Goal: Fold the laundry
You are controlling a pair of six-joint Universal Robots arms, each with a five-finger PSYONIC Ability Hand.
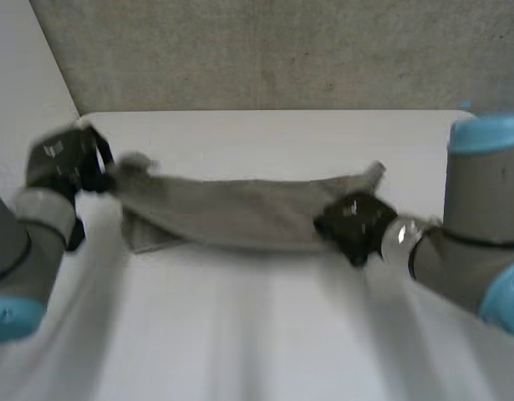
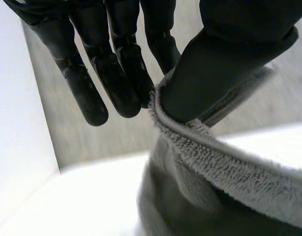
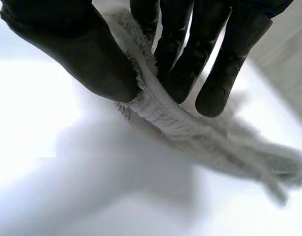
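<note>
One grey towel (image 1: 231, 213) stretches between both hands, sagging low over the white table (image 1: 265, 334). The left hand (image 1: 68, 159) pinches one end between thumb and fingers; the right hand (image 1: 353, 224) pinches the other end likewise.

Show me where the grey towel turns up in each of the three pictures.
Head view: the grey towel stretches across the white table between the left hand and the right hand.
Left wrist view: its edge is pinched in the left hand and hangs beneath.
Right wrist view: its edge is pinched in the right hand, trailing away.
Shared landmark: the white table.
</note>
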